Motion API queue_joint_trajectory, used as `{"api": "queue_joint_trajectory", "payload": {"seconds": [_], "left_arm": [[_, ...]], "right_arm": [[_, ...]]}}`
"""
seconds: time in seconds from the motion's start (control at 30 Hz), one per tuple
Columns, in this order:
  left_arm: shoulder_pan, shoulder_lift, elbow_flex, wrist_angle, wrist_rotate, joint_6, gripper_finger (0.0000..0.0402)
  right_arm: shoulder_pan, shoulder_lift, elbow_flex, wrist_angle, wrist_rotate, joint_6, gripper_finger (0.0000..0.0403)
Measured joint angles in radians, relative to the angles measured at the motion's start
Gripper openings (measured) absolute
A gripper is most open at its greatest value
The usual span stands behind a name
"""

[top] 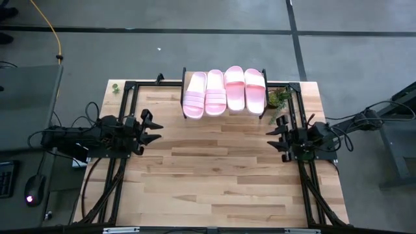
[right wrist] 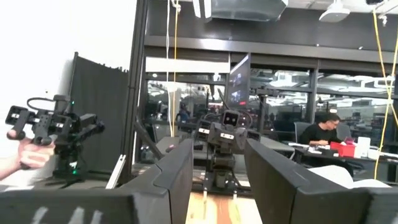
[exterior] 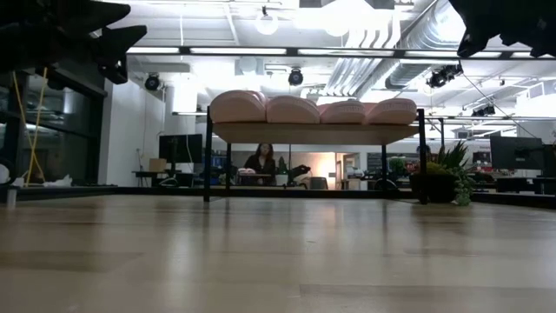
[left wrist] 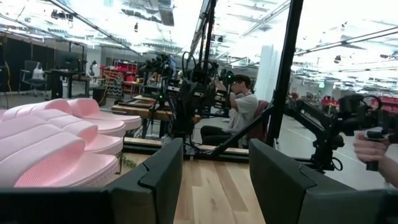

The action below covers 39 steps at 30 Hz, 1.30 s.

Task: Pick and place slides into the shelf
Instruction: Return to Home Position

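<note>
Several pale pink slides (top: 224, 92) lie side by side, soles down, on the plank top of the shelf (top: 182, 117) at the table's far edge; they also show in the low view (exterior: 313, 110) and the left wrist view (left wrist: 56, 149). My left gripper (top: 156, 129) is open and empty above the table's left side, well clear of the shelf. My right gripper (top: 275, 138) is open and empty above the table's right side, near the shelf's right end.
A small potted plant (top: 279, 99) stands right of the shelf. Black frame rails (top: 123, 104) run along the table's left, right and far sides. The wooden tabletop (top: 214, 169) lies between the arms. People sit in the room beyond, and a hand (left wrist: 373, 149) holds a device.
</note>
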Motion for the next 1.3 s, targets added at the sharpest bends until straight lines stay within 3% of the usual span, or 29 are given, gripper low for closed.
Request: {"api": "queue_joint_trajectory", "payload": {"seconds": [0.4,0.8,1.3], "left_arm": [[0.000,0.000,0.000,-0.038,-0.002,0.012,0.0166],[0.000,0.000,0.000,-0.037,-0.004,0.015,0.0166],[0.000,0.000,0.000,-0.078,-0.005,0.040,0.0166]], "right_arm": [[0.000,-0.048,0.000,-0.060,-0.002,-0.004,0.0136],[0.000,-0.344,-0.001,-0.375,-0.002,0.032,0.0136],[0.000,-0.336,-0.001,-0.457,0.000,0.047,0.0136]]}}
